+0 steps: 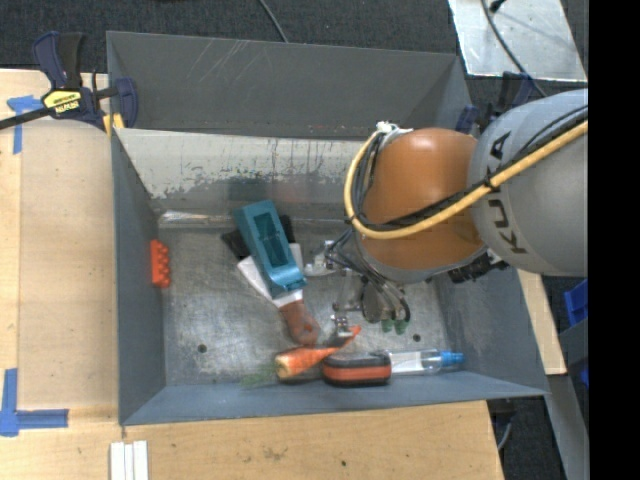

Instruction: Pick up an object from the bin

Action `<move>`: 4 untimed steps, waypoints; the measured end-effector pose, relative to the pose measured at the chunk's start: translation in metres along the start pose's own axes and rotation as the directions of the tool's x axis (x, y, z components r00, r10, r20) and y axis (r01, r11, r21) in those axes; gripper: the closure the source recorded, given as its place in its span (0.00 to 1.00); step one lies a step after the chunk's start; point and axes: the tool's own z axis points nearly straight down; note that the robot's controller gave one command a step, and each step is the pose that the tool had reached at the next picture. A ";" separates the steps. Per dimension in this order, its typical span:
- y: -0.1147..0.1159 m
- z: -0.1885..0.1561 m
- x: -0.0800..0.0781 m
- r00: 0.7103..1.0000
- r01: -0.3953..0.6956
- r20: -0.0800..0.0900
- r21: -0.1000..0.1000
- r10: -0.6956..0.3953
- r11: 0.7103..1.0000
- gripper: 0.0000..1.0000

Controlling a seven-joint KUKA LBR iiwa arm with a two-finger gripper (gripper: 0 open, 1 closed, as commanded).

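No single thing is marked out as the pick yet, so look at what lies closest. The orange carrot-shaped piece (303, 362) lies along the near wall with its long axis running left to right. Its right end sits just on the near side of the gripper (347, 324) and a little to the left. A red-and-black handled tool (355, 371) seems to touch that end, lies the same way, and sits directly near of the gripper. A clear bottle with a blue cap (425, 361) carries the line on to the right. The stubby brown handle of a wide paintbrush lies just left of the gripper, running far to near. You cannot tell whether the jaws are open or closed under the arm's orange cover (420, 198). Further left and far, a teal box (270, 240) rests on the same paintbrush. An orange block (160, 263) sits well apart by the left wall of the bin (135, 308).
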 end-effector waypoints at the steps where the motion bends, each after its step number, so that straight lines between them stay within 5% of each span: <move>1: -0.048 0.067 -0.003 1.000 -0.016 0.011 -0.001 0.016 1.000 0.00; 2: -0.046 0.096 -0.012 0.994 -0.109 0.021 0.000 0.109 0.994 1.00; 3: -0.046 0.096 -0.012 0.994 -0.109 0.021 0.000 0.109 0.994 1.00; 4: -0.067 -0.034 -0.029 0.996 -0.089 -0.007 0.004 0.089 0.996 1.00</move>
